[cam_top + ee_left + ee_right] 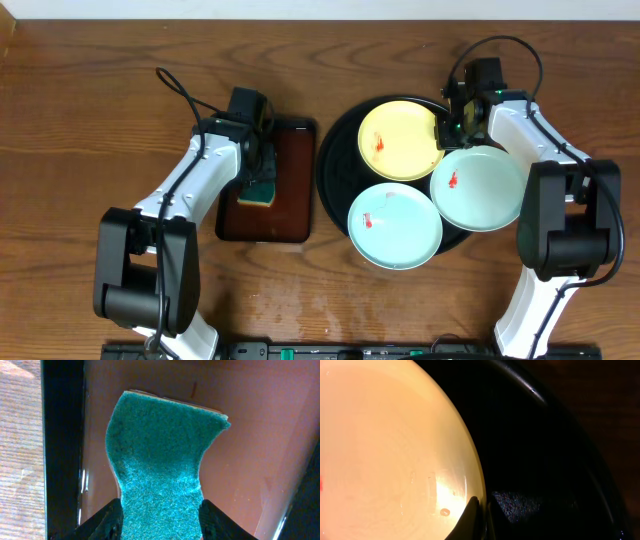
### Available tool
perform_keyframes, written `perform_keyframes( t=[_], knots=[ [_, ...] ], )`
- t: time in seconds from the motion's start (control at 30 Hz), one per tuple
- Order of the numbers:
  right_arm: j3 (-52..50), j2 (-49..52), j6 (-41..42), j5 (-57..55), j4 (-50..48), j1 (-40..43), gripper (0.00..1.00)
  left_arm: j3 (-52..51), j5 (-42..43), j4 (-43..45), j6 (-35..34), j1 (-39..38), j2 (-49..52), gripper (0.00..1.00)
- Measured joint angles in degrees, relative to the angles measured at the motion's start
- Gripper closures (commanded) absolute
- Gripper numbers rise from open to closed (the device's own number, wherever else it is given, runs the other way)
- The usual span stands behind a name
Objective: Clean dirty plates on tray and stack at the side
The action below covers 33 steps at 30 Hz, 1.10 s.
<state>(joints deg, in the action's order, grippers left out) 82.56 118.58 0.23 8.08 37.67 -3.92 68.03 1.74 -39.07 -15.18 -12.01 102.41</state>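
Three plates lie on the round black tray (335, 170): a pale yellow plate (400, 140) at the back and two mint-white plates (395, 225) (478, 187) in front, each with a small red smear. My right gripper (447, 125) is shut on the yellow plate's right rim. In the right wrist view its thin fingertips (472, 510) pinch the edge of the yellow plate (385, 435) above the tray (540, 460). My left gripper (262, 170) is part open around a teal sponge (160, 445), with its fingers (112, 515) on both sides.
The sponge rests on a dark-brown rectangular tray (290, 200) left of the black tray. Bare wooden table (90, 120) lies around both trays. The arm bases stand at the front edge.
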Motion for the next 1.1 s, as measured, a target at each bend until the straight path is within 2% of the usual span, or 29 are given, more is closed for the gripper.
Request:
perform_keyframes(
  t=[0.5, 0.7, 0.77, 0.8, 0.87, 1.1],
  knots=[
    [0.0, 0.0, -0.02, -0.02, 0.0, -0.02, 0.96, -0.87, -0.63, 3.52, -1.31, 0.0, 3.78, 0.5],
    [0.0, 0.0, 0.0, -0.02, 0.02, 0.0, 0.95, -0.87, -0.61, 4.04, -1.51, -0.02, 4.26, 0.76],
    [0.0, 0.0, 0.0, -0.02, 0.02, -0.02, 0.95, -0.87, -0.66, 4.2, -1.57, -0.02, 4.26, 0.81],
    [0.0, 0.0, 0.0, -0.04, 0.02, 0.0, 0.95, -0.87, -0.63, 4.24, -1.6, -0.02, 4.26, 0.9],
    [0.0, 0.0, -0.02, -0.04, 0.02, -0.02, 0.95, -0.87, -0.61, 4.31, -1.7, -0.02, 4.26, 0.93],
    [0.0, 0.0, -0.02, -0.02, 0.02, 0.0, 0.94, -0.7, -0.68, 3.54, -1.51, -0.04, 4.02, 0.93]
  ],
)
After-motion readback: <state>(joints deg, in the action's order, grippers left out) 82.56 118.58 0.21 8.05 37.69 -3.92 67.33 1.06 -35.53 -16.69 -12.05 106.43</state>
